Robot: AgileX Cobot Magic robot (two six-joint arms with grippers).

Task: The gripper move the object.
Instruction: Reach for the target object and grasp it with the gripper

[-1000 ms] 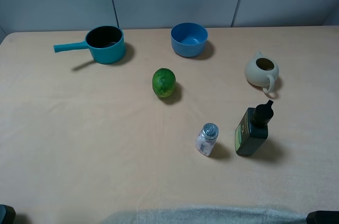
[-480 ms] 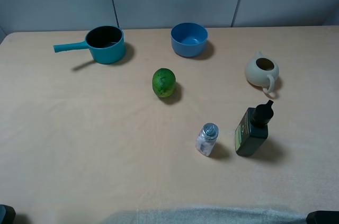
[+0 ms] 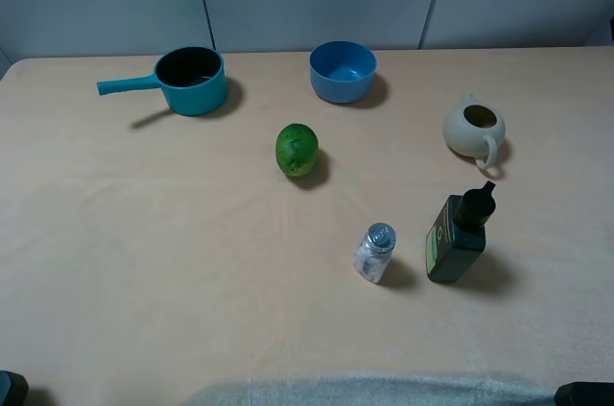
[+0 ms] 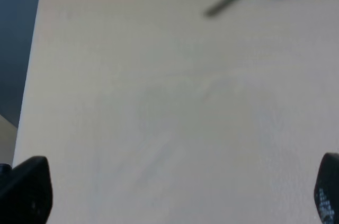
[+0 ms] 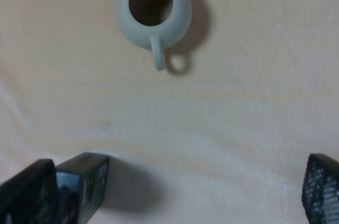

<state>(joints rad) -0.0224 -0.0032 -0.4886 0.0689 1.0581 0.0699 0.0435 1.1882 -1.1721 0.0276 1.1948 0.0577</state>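
The cream pitcher (image 3: 474, 130) stands upright at the right of the table, handle toward the front edge. In the right wrist view the pitcher (image 5: 153, 9) is seen from above, dark inside, well ahead of my right gripper (image 5: 175, 192). That gripper is open and empty, with its fingertips (image 5: 320, 187) wide apart at the frame edges. My left gripper (image 4: 177, 197) is open and empty over bare table at the left, far from the pitcher. In the exterior view only dark bits of the arms show at the bottom corners.
A dark green bottle (image 3: 457, 238) and a glass shaker (image 3: 375, 252) stand in front of the pitcher; the bottle (image 5: 82, 187) sits clear of my right gripper's finger. A green fruit (image 3: 296, 149), a blue bowl (image 3: 342, 71) and a teal saucepan (image 3: 192, 81) lie farther left.
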